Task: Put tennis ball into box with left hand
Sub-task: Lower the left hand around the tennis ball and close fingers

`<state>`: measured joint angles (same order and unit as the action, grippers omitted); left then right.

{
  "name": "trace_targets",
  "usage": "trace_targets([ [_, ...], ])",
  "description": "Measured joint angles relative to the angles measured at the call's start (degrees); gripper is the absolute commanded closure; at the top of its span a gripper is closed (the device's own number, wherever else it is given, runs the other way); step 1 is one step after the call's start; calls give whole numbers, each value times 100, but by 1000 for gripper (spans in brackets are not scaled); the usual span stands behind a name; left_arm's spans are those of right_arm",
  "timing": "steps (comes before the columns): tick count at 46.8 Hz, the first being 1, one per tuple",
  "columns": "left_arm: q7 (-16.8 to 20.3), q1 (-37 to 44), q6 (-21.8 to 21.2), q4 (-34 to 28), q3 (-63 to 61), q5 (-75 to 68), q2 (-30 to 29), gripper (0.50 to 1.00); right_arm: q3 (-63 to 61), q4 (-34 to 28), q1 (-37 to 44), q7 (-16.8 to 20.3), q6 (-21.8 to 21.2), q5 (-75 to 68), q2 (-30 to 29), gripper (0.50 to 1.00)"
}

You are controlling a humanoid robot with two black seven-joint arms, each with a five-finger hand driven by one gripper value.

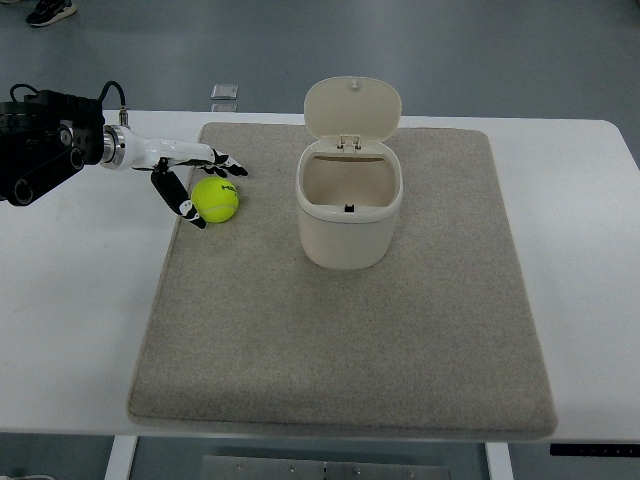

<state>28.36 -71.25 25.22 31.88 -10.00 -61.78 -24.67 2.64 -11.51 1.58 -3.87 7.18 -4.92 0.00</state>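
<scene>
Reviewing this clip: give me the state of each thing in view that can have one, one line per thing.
tennis ball: on the mat, not lifted, outside the box.
box: upright, lid open and tipped back, inside looks empty.
left hand: fingers spread around the ball's left side, not closed on it.
mat: lying flat on the white table.
Right hand: not in view.

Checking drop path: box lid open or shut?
Open. The box stands upright with its lid flipped back behind the opening; the pale inside shows, with no ball in it.

Bright, even overhead light, soft faint shadows, mild glare on the white table (80,300), sharp focus throughout.
</scene>
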Motion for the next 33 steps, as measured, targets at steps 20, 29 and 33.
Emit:
trace_targets([
  [20, -6, 6, -38, 2, 2, -9, 15, 664, 0, 0, 0, 0, -3, 0, 0, 599],
  [29, -9, 14, -55, 2, 0, -94, 15, 709, 0, 0, 1, 0, 0, 0, 0, 599],
  [33, -17, 22, -74, 8, -1, -113, 15, 722, 0, 0, 1, 0, 0, 0, 0, 599],
])
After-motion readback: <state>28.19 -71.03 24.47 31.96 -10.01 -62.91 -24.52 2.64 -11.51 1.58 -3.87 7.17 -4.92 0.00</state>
